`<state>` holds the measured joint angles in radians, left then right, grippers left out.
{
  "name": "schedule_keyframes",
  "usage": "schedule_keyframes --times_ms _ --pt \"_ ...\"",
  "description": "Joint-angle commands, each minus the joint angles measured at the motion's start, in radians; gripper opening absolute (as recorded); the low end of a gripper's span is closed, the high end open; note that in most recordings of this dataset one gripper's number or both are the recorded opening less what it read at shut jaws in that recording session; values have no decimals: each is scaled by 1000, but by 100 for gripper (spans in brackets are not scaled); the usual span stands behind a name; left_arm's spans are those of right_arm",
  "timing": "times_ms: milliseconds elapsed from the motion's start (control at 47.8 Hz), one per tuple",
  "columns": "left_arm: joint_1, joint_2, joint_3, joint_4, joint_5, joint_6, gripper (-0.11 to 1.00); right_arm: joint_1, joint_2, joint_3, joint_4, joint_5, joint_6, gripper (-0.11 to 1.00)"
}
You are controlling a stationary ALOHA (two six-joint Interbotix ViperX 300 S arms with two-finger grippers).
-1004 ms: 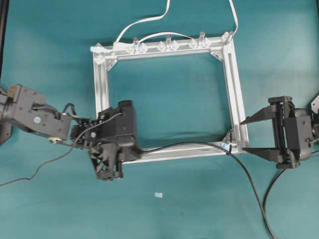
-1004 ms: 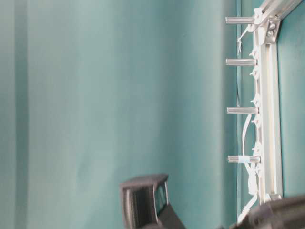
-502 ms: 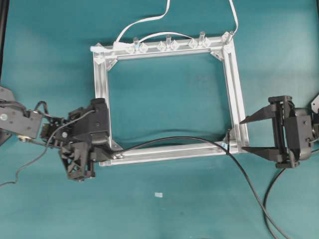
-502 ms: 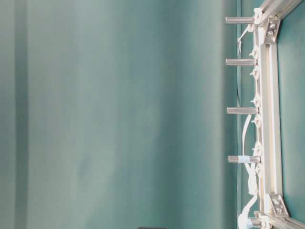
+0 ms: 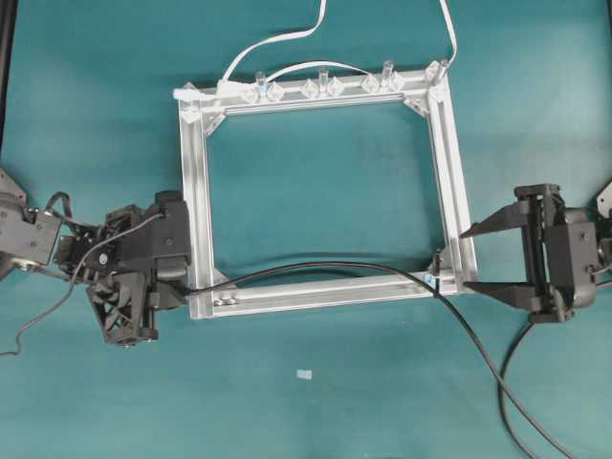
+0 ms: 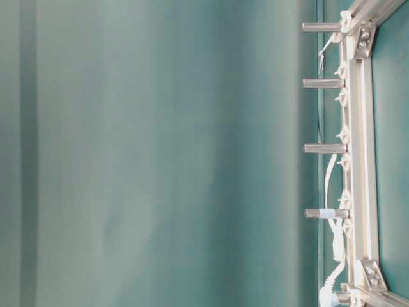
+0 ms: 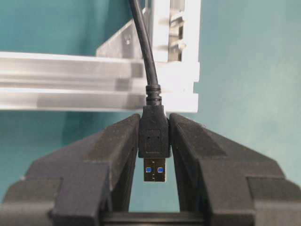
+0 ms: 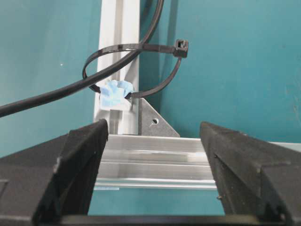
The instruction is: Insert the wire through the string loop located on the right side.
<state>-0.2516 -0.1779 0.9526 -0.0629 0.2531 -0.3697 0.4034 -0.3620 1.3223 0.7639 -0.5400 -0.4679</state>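
Two arms: one at each side of the aluminium frame [image 5: 320,182] on the teal desk [image 5: 316,402].
Left end effector [image 7: 154,155]: its two pads are closed on the black plug of the wire [image 7: 154,136], with the metallic tip showing between them; it is just outside the lower left corner of the frame.
Wire path: from the plug it runs along the lower bar to the right corner and passes through the cable tie loop [image 8: 136,70].
Right end effector [image 8: 153,165]: jaws wide apart, holding nothing, near the loop but not touching it.
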Motion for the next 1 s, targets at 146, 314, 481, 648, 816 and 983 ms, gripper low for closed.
schedule_keyframes --times_ms 146,314,481,648,816,983 --pt "-17 -18 -6 -2 18 -23 24 0 -2 -15 0 -8 -2 87" --pt "-18 -17 -3 -2 28 -84 24 0 -2 -15 0 -8 -2 87" --pt "-18 -15 -11 -2 77 -129 24 0 -2 -15 0 -21 -2 87" --pt "-17 -26 -18 0 98 -132 24 2 0 -14 0 -25 -2 87" --pt "-18 -29 -5 5 101 -123 24 0 3 -15 0 -25 -2 87" --pt "-23 -31 -5 17 115 -109 63 0 3 -14 0 -21 -2 87"
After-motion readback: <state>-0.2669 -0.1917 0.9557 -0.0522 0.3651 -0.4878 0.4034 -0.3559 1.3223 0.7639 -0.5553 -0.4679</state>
